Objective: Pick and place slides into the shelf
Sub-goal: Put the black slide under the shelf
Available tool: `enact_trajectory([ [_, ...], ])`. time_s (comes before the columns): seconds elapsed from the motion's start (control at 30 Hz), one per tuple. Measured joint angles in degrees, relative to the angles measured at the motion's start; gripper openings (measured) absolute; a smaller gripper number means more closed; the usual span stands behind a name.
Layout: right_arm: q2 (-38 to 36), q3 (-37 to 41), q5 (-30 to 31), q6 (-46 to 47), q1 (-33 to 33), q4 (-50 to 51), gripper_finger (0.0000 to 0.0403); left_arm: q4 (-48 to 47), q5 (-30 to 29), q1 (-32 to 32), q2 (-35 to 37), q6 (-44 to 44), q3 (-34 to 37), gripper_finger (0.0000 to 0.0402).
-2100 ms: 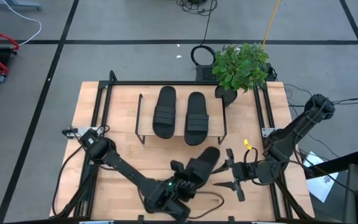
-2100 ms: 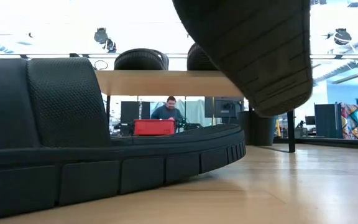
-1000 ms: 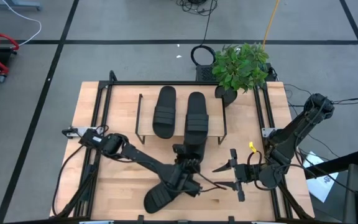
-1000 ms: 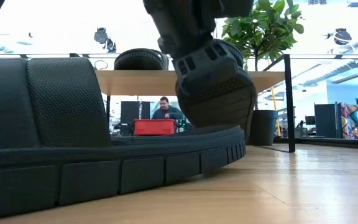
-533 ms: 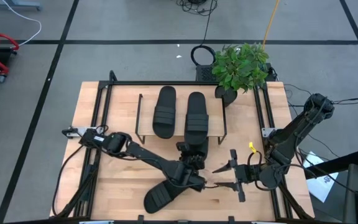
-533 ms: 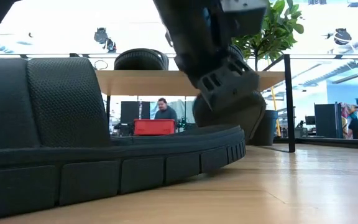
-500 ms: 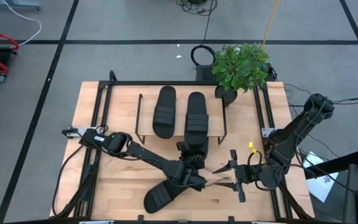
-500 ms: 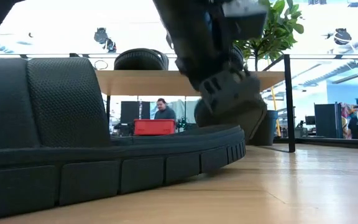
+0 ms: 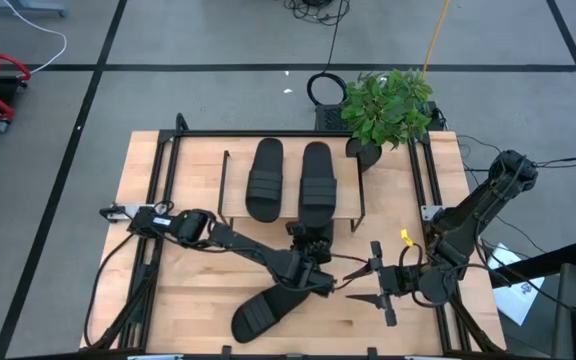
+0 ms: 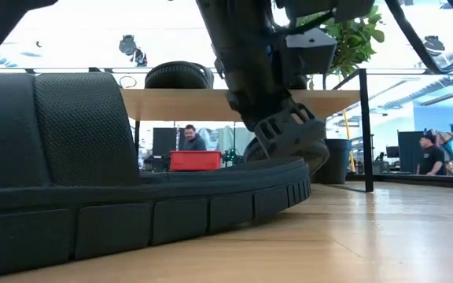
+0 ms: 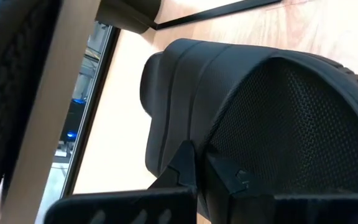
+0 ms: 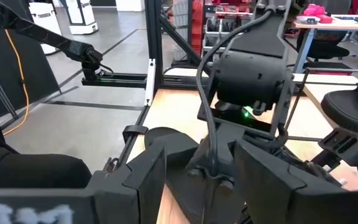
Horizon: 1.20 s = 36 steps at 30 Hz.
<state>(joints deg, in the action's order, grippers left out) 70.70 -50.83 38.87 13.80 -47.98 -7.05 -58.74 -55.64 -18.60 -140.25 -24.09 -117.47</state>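
Observation:
The shelf (image 9: 290,205) stands at the table's far middle with two black slides (image 9: 265,180) (image 9: 317,185) resting sole-down on its plank top. My left gripper (image 9: 311,262) is shut on a third slide (image 9: 314,238) just in front of the shelf, and the slide's far end reaches under the plank (image 11: 61,81). The fourth slide (image 9: 263,312) lies sole-down on the table near the front edge and fills the low view (image 10: 132,189). My right gripper (image 9: 360,286) is open and empty to the right of the held slide. My left gripper holds the third slide at the near edge of its mesh strap (image 11: 229,134), one finger on the footbed side and one on the strap's outer face. The fingers slant down from the near left, along the slide. The near slide hides whether the sole touches the table.
A potted plant (image 9: 388,105) stands at the table's far right corner, beside the shelf's right legs (image 10: 366,130). Black frame rails run along the table's left and right sides. People (image 10: 187,137) move in the room beyond. Bare tabletop lies at the left.
My left gripper has carried the third slide toward the table's far edge and downward. The slide's far end has gone under the shelf's plank, and the slide now sits lower, close to the tabletop.

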Motion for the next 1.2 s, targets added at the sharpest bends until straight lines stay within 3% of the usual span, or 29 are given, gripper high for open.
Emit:
enact_trajectory([
  [0.73, 0.0, 0.0, 0.04, -3.78, -2.17, -2.62, 0.0178, 4.44, 6.7, 3.1, 0.02, 2.74, 0.0, 0.0003],
  [1.2, 0.0, 0.0, 0.04, -3.39, -2.37, -2.6, 0.0178, 5.64, 9.75, 0.69, 0.02, 8.3, 0.0, 0.0113],
])
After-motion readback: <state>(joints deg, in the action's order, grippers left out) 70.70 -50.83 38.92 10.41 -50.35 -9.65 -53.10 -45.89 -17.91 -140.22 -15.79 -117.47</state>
